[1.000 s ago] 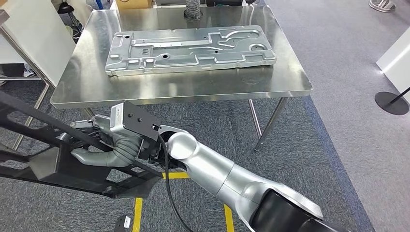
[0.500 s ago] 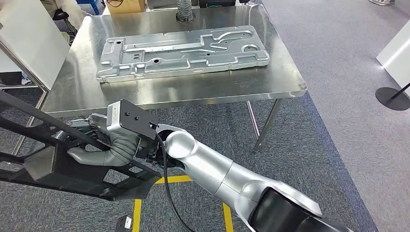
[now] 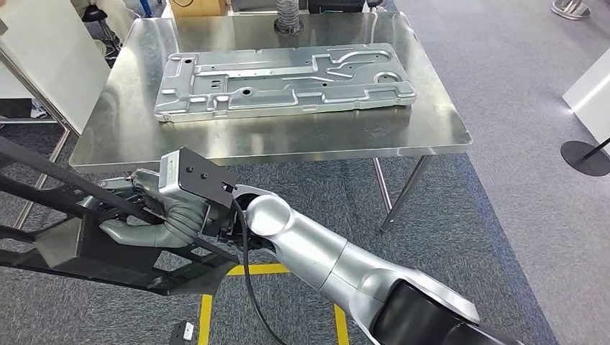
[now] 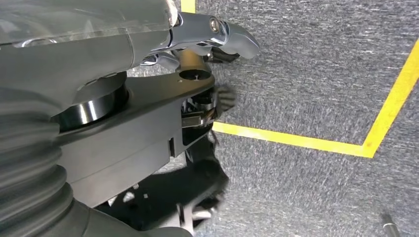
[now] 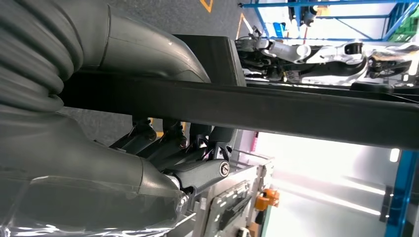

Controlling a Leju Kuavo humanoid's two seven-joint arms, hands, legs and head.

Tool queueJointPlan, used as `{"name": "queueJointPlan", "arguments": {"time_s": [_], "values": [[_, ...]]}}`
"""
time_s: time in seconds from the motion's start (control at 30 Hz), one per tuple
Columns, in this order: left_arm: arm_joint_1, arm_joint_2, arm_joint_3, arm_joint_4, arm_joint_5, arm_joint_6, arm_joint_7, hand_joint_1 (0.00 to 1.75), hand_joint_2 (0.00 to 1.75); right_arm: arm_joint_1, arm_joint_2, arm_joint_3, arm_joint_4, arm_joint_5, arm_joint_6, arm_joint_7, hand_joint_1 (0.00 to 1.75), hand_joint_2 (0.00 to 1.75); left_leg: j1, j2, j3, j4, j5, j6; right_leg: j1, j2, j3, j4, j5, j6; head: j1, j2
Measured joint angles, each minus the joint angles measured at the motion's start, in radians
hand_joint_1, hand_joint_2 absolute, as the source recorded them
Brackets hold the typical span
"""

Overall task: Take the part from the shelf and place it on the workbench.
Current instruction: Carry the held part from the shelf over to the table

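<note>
- Grey carpet floor (image 3: 503, 215) with yellow tape lines (image 3: 252, 269); steel workbench (image 3: 288, 140) ahead, well apart from both hands.
- Silver stamped metal panel (image 3: 284, 79) lying flat across workbench, taking up most of its far half; bare strip along near edge.
- Black frame part (image 3: 108, 248) carried low at the robot's left front, below table-top level, not yet over workbench.
- Right hand (image 3: 155, 212) wrapped round a bar of the part, thumb over the top, darker fingers (image 5: 168, 143) showing below it in right wrist view. Firm grasp, by the look.
- Left hand (image 4: 207, 37) in left wrist view pressed against black part (image 4: 143, 138), thumb lying across it; holding, though the fingers' wrap is hidden.
- Judged stage: transport, part still to be raised and set down.
- Risks: far end of long frame catching workbench edge if lifted too late.
- Limited free surface; part could land on panel or overhang the near edge and tip.
- Open frame could twist in the grasp if the hands rise unevenly.
</note>
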Motion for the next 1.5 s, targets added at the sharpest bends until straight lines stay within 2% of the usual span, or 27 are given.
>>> {"name": "queueJointPlan", "arguments": {"time_s": [0.07, 0.1, 0.23, 0.3, 0.37, 0.4, 0.43, 0.47, 0.5, 0.57, 0.6, 0.73, 0.8, 0.87, 0.9, 0.93, 0.97, 1.03, 1.1, 1.17, 1.27, 1.3, 1.37, 1.4, 1.43, 1.47, 1.5], "values": [[0.000, -0.002, 0.000, 0.000, 0.000, 0.000, 0.000, 0.00, 1.75, -0.001, 0.000, 0.000, 0.000, 0.000, 0.000, 0.000, 1.75, 1.75, -0.004, -0.001, 0.007, 0.001, -0.008, -0.007, 0.005, -0.001, 0.054, -0.128, 0.053, -0.012, 0.000, 0.000], [0.000, -0.002, 0.000, 0.000, 0.000, 0.000, 0.000, 0.00, 1.75, -0.001, 0.000, 0.000, 0.000, 0.000, 0.000, 0.000, 1.75, 1.75, -0.005, -0.001, 0.008, 0.001, -0.011, -0.012, 0.008, -0.001, 0.066, -0.155, 0.059, -0.017, -0.001, 0.000], [-0.002, -0.002, 0.000, 0.000, 0.000, 0.000, 0.000, 0.00, 1.75, -0.003, 0.002, 0.000, 0.000, 0.000, 0.001, 0.001, 1.75, 1.75, -0.004, 0.002, 0.009, 0.015, -0.030, -0.035, 0.005, 0.002, 0.081, -0.176, 0.055, -0.033, -0.001, 0.000], [-0.003, -0.002, 0.000, 0.000, 0.000, 0.000, 0.000, 0.00, 1.75, -0.005, 0.004, 0.000, 0.000, 0.000, 0.001, 0.001, 1.75, 1.75, -0.001, 0.003, -0.034, 0.109, -0.077, -0.045, 0.000, 0.000, 0.093, -0.184, 0.054, -0.041, -0.002, 0.000], [-0.001, -0.001, 0.000, 0.000, 0.000, 0.000, 0.000, 0.00, 1.75, -0.003, 0.005, 0.000, 0.001, 0.000, 0.002, 0.000, 1.75, 1.75, 0.002, 0.003, -0.111, 0.251, -0.130, -0.053, 0.000, -0.001, 0.098, -0.184, 0.049, -0.045, -0.002, 0.000], [0.000, 0.000, 0.000, 0.000, 0.000, 0.000, 0.000, 0.00, 1.75, -0.002, 0.005, 0.001, 0.001, 0.000, 0.002, 0.000, 1.75, 1.75, 0.003, 0.003, -0.138, 0.291, -0.134, -0.056, 0.000, 0.000, 0.100, -0.183, 0.046, -0.045, -0.002, 0.000], [0.001, 0.000, 0.000, 0.000, 0.000, 0.000, 0.000, 0.00, 1.75, -0.001, 0.005, 0.001, 0.002, 0.000, 0.002, 0.000, 1.75, 1.75, 0.004, 0.003, -0.146, 0.293, -0.117, -0.058, 0.000, 0.000, 0.104, -0.181, 0.042, -0.045, -0.002, 0.000], [0.001, 0.001, 0.000, 0.000, 0.001, 0.000, 0.000, 0.00, 1.75, 0.000, 0.005, 0.001, 0.002, 0.000, 0.002, 0.000, 1.75, 1.75, 0.005, 0.004, -0.131, 0.250, -0.081, -0.058, 0.000, 0.001, 0.109, -0.179, 0.037, -0.043, -0.002, 0.000], [0.001, 0.002, 0.000, 0.000, 0.001, 0.000, 0.000, 0.00, 1.75, 0.000, 0.005, 0.002, 0.002, -0.001, 0.003, 0.000, 1.75, 1.75, 0.006, 0.005, -0.101, 0.177, -0.035, -0.058, -0.001, 0.002, 0.115, -0.176, 0.030, -0.040, -0.002, 0.000], [0.000, 0.002, 0.000, 0.000, 0.002, 0.000, 0.000, 0.00, 1.75, -0.001, 0.005, 0.002, 0.003, -0.004, 0.002, -0.001, 1.75, 1.75, 0.003, 0.006, -0.043, 0.050, 0.019, -0.050, 0.003, 0.003, 0.121, -0.169, 0.019, -0.032, -0.001, 0.000], [0.000, 0.002, 0.000, 0.000, 0.002, -0.001, 0.000, 0.00, 1.75, -0.002, 0.005, 0.002, 0.003, -0.006, 0.002, -0.001, 1.75, 1.75, 0.001, 0.006, -0.029, 0.019, 0.026, -0.044, 0.005, 0.003, 0.121, -0.166, 0.015, -0.027, -0.001, 0.000], [0.000, 0.004, 0.000, 0.000, 0.002, -0.001, 0.000, 0.00, 1.75, -0.006, 0.006, 0.004, 0.003, -0.011, 0.000, -0.002, 1.75, 1.75, 0.002, 0.004, -0.021, 0.004, 0.020, -0.016, 0.005, 0.002, 0.118, -0.154, -0.001, -0.008, 0.001, 0.000], [-0.001, 0.004, 0.000, 0.000, 0.002, -0.001, 0.000, 0.00, 1.75, -0.010, 0.007, 0.004, 0.002, -0.012, 0.000, -0.003, 1.75, 1.75, 0.005, 0.005, -0.016, -0.001, 0.019, -0.006, 0.003, 0.001, 0.077, -0.067, -0.047, 0.000, 0.004, 0.000], [-0.002, 0.004, 0.000, 0.000, 0.002, -0.001, 0.000, 0.00, 1.75, -0.011, 0.005, 0.005, 0.003, -0.012, 0.000, -0.004, 1.75, 1.75, 0.004, 0.005, -0.015, 0.000, 0.016, 0.000, 0.000, 0.000, -0.003, 0.081, -0.105, 0.005, 0.006, 0.000], [-0.001, 0.005, 0.000, 0.000, 0.002, -0.001, 0.000, 0.00, 1.75, -0.009, 0.004, 0.006, 0.003, -0.012, 0.000, -0.004, 1.75, 1.75, 0.003, 0.005, -0.014, 0.000, 0.014, 0.000, -0.001, 0.000, -0.036, 0.133, -0.115, 0.007, 0.006, 0.000], [0.000, 0.005, 0.000, 0.000, 0.002, -0.001, 0.000, 0.00, 1.75, -0.008, 0.003, 0.007, 0.003, -0.012, 0.000, -0.004, 1.75, 1.75, 0.003, 0.004, -0.013, 0.001, 0.012, 0.000, -0.002, 0.000, -0.051, 0.146, -0.104, 0.006, 0.006, 0.000], [0.000, 0.005, 0.000, 0.000, 0.002, -0.001, 0.000, 0.00, 1.75, -0.008, 0.002, 0.008, 0.003, -0.012, 0.000, -0.004, 1.75, 1.75, 0.003, 0.003, -0.009, 0.001, 0.009, -0.001, -0.002, 0.000, -0.044, 0.115, -0.073, 0.004, 0.006, 0.000], [0.001, 0.005, 0.000, 0.000, 0.002, -0.001, 0.000, 0.00, 1.75, -0.009, 0.002, 0.010, 0.003, -0.012, -0.001, -0.004, 1.75, 1.75, 0.002, 0.001, 0.001, 0.002, 0.002, -0.006, -0.001, 0.000, 0.017, -0.032, 0.013, -0.005, 0.006, 0.000], [0.000, 0.005, 0.000, 0.000, 0.001, -0.001, 0.000, 0.00, 1.75, -0.011, 0.002, 0.011, 0.003, -0.011, -0.004, -0.003, 1.75, 1.75, -0.001, 0.000, 0.007, 0.003, -0.006, -0.015, 0.004, 0.000, 0.064, -0.141, 0.054, -0.014, 0.006, 0.000], [-0.001, 0.005, 0.000, 0.000, -0.001, -0.001, 0.000, 0.00, 1.75, -0.012, 0.002, 0.011, 0.003, -0.010, -0.009, -0.002, 1.75, 1.75, -0.002, 0.001, 0.010, 0.001, -0.010, -0.027, 0.009, 0.002, 0.072, -0.161, 0.052, -0.022, 0.006, 0.000], [-0.002, 0.005, 0.000, 0.000, -0.003, -0.001, 0.000, 0.00, 1.75, -0.013, 0.004, 0.011, 0.003, -0.006, -0.013, 0.000, 1.75, 1.75, 0.002, 0.003, 0.001, 0.029, -0.032, -0.043, 0.002, 0.002, 0.084, -0.174, 0.054, -0.038, 0.005, 0.000], [-0.002, 0.005, 0.000, 0.000, -0.003, -0.001, 0.000, 0.00, 1.75, -0.013, 0.005, 0.011, 0.003, -0.004, -0.013, 0.000, 1.75, 1.75, 0.003, 0.003, -0.019, 0.074, -0.056, -0.047, 0.000, 0.002, 0.088, -0.177, 0.054, -0.042, 0.005, 0.000], [-0.001, 0.005, 0.000, 0.000, -0.004, -0.001, 0.000, 0.00, 1.75, -0.012, 0.005, 0.011, 0.003, 0.004, -0.012, 0.000, 1.75, 1.75, 0.004, 0.004, -0.091, 0.214, -0.116, -0.055, 0.002, 0.000, 0.092, -0.177, 0.050, -0.047, 0.004, 0.000], [0.000, 0.005, 0.000, 0.000, -0.004, -0.001, 0.000, 0.00, 1.75, -0.009, 0.005, 0.011, 0.004, 0.008, -0.012, 0.000, 1.75, 1.75, 0.005, 0.004, -0.125, 0.273, -0.132, -0.057, 0.002, 0.001, 0.093, -0.176, 0.047, -0.049, 0.005, 0.000], [0.001, 0.005, 0.000, 0.000, -0.004, -0.001, 0.000, 0.00, 1.75, -0.007, 0.005, 0.011, 0.005, 0.011, -0.011, 0.000, 1.75, 1.75, 0.005, 0.004, -0.144, 0.298, -0.128, -0.058, 0.003, 0.001, 0.096, -0.175, 0.044, -0.049, 0.004, 0.000], [0.002, 0.006, 0.000, 0.000, -0.004, -0.001, 0.000, 0.00, 1.75, -0.006, 0.005, 0.011, 0.005, 0.013, -0.011, 0.000, 1.75, 1.75, 0.005, 0.004, -0.141, 0.279, -0.102, -0.058, 0.003, 0.002, 0.099, -0.174, 0.040, -0.048, 0.004, 0.000], [0.002, 0.006, 0.000, 0.000, -0.004, -0.001, 0.000, 0.00, 1.75, -0.005, 0.005, 0.011, 0.005, 0.014, -0.012, 0.000, 1.75, 1.75, 0.005, 0.004, -0.117, 0.221, -0.062, -0.056, 0.003, 0.003, 0.105, -0.172, 0.036, -0.046, 0.004, 0.000]]}}
